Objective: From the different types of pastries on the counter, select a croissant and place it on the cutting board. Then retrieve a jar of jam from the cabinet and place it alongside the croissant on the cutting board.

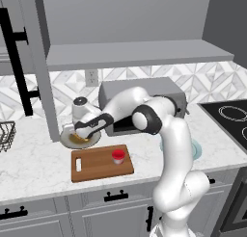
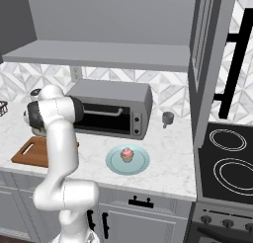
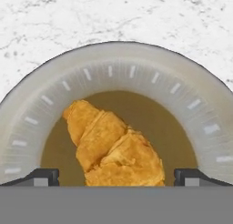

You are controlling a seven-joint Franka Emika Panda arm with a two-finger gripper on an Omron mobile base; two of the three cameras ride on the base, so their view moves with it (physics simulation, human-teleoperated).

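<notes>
The golden croissant [image 3: 113,148] lies on the brown centre of a round pale plate [image 3: 132,68], which stands on the white counter [image 1: 34,164]. My gripper [image 3: 117,177] hangs open just above the pastry, one fingertip on each side of it, and reaches the plate [image 1: 67,140] behind the cutting board [image 1: 96,167]. A small red jam jar [image 1: 118,156] stands upright on the board's right half. The pink cupcake [image 2: 127,154] sits on a light blue plate [image 2: 142,164] farther right. The grey cabinet shelf [image 1: 135,53] runs above.
A grey toaster oven [image 1: 149,89] stands against the wall right behind my arm. A black cooktop [image 2: 227,158] lies at the right end, and a wire rack [image 1: 6,135] at the far left. A small grey cup [image 2: 168,118] stands beside the oven.
</notes>
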